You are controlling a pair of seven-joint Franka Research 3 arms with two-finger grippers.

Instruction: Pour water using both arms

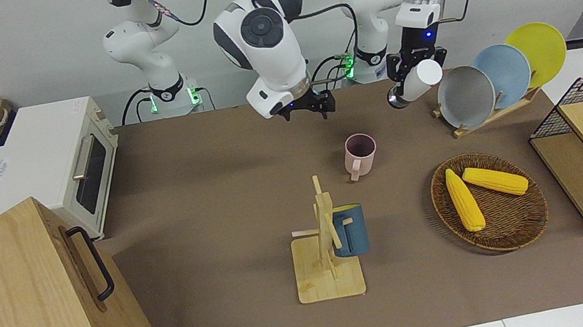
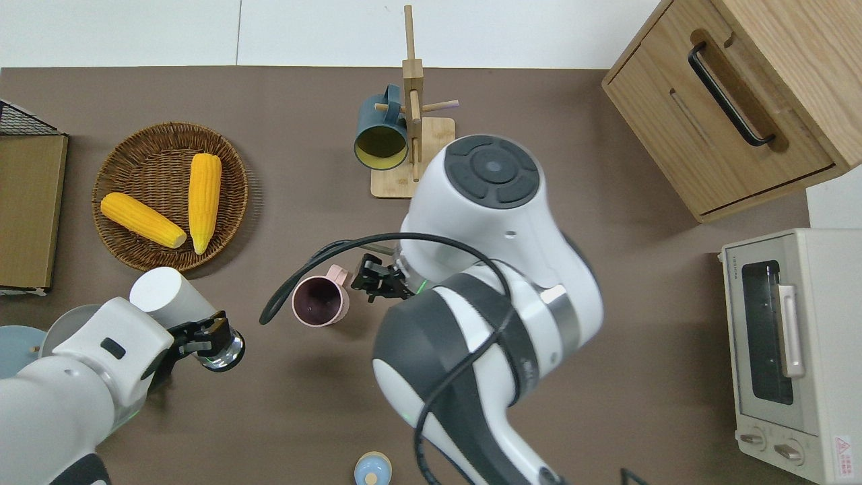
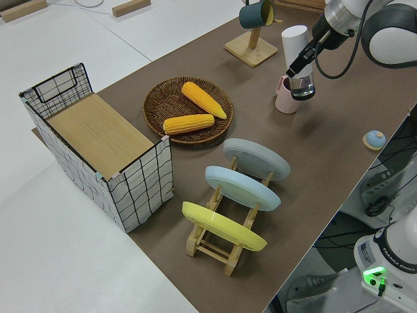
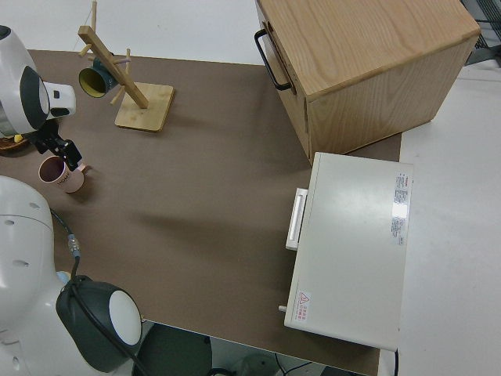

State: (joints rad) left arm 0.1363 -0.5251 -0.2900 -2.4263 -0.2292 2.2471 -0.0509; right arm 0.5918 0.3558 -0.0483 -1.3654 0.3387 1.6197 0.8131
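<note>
Brown matting covers the table, with white floor around it. At the mat's middle, the right end effector hangs just beside the pink mug, at the mug's 3 o'clock in the overhead view; its fingers are spread. The left end effector pinches a tilted white bottle over the mat at the mug's 9 o'clock. Only the overhead, left side and, partly, right side views show a small blue knob near the robots.
</note>
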